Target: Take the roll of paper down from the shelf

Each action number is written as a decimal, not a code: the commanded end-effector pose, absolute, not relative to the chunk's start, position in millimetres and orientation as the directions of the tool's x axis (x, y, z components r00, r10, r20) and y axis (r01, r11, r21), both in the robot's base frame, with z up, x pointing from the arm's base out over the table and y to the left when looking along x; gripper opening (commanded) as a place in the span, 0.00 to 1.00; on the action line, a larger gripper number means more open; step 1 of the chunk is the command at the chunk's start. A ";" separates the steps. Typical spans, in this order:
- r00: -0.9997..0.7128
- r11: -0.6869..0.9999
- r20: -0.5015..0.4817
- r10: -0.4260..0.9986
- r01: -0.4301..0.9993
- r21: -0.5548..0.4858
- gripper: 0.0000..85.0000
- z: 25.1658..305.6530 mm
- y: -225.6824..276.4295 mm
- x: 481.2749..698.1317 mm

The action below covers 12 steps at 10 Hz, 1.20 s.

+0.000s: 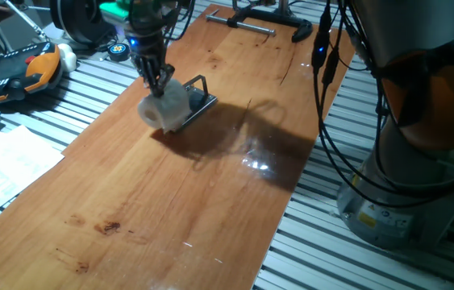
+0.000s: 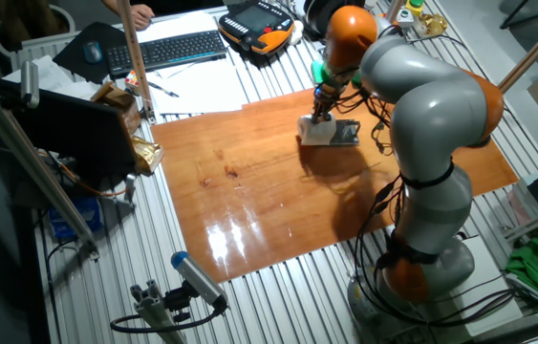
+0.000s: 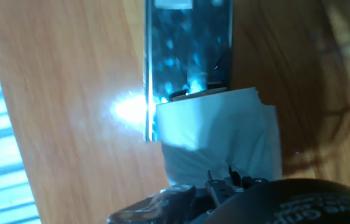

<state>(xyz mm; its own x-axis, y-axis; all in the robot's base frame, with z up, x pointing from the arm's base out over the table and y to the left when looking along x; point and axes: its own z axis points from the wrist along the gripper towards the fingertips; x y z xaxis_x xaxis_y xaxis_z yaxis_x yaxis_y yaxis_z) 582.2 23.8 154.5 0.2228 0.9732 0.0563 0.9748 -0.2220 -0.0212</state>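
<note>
The white roll of paper (image 1: 164, 107) lies on the near end of the small dark metal shelf (image 1: 198, 100), whose thin wire bar stands behind the roll. My gripper (image 1: 159, 81) comes down from above with its fingers pressed into the top of the roll. In the other fixed view the roll (image 2: 313, 131) sits at the left end of the shelf (image 2: 343, 133) under the gripper (image 2: 322, 111). In the hand view the roll (image 3: 219, 137) fills the lower middle, overlapping the shiny shelf plate (image 3: 187, 46). The fingertips show in front of the roll.
A black clamp (image 1: 268, 24) lies at the far end of the wooden board (image 1: 170, 209). An orange and black pendant (image 1: 17, 71) and papers (image 1: 5, 161) lie left of the board. The robot's base (image 1: 420, 161) and cables (image 1: 327, 72) stand at the right.
</note>
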 end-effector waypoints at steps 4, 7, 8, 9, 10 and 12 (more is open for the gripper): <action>0.205 -0.205 0.078 0.976 0.979 -0.002 0.01 149.3 66.8 557.9; 0.166 -0.166 0.099 0.981 0.986 -0.009 0.04 147.0 73.2 549.8; 0.161 -0.161 0.110 0.981 0.987 -0.009 0.13 147.3 72.6 550.7; 0.161 -0.162 0.121 0.979 0.987 0.000 0.25 148.5 72.2 551.0; 0.150 -0.152 0.126 0.981 0.988 0.002 0.38 149.7 72.3 550.6; 0.125 -0.130 0.147 0.981 0.991 0.026 0.58 153.5 71.5 549.4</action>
<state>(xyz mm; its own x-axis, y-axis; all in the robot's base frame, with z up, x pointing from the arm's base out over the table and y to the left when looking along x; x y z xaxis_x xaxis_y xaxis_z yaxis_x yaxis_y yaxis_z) 549.3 71.3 154.1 0.1229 0.9817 0.1454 0.9914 -0.1280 0.0258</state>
